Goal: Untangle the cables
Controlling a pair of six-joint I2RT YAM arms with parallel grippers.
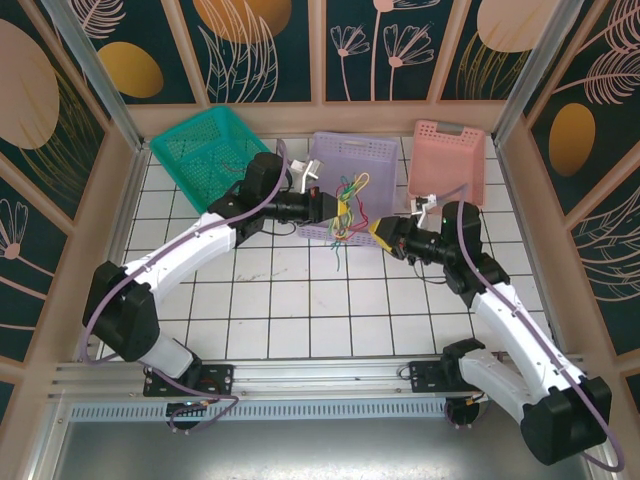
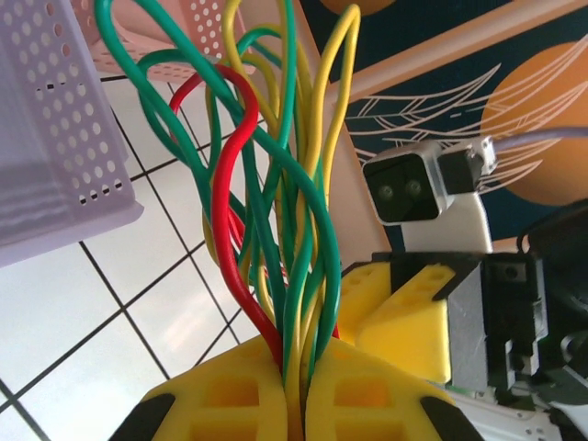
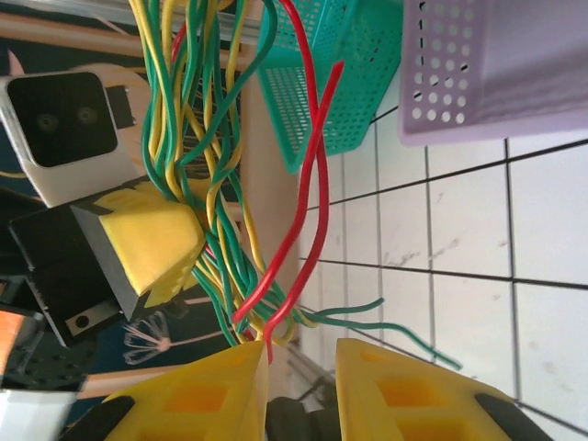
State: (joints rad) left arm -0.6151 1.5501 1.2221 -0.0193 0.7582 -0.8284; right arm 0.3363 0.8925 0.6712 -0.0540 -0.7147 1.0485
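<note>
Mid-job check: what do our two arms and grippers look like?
The left arm and right arm have white shells, black joints and bases, and a purple cable along each. The left gripper and right gripper have blocky yellow jaws with square recesses and black trim. A white camera box with a dark lens face sits on each wrist.

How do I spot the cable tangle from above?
Find the lilac perforated plastic basket, middle of three at the white tiled table's far edge. In front of it hangs a tangle of thin red, green and yellow cables, the only multicoloured strands.
</note>
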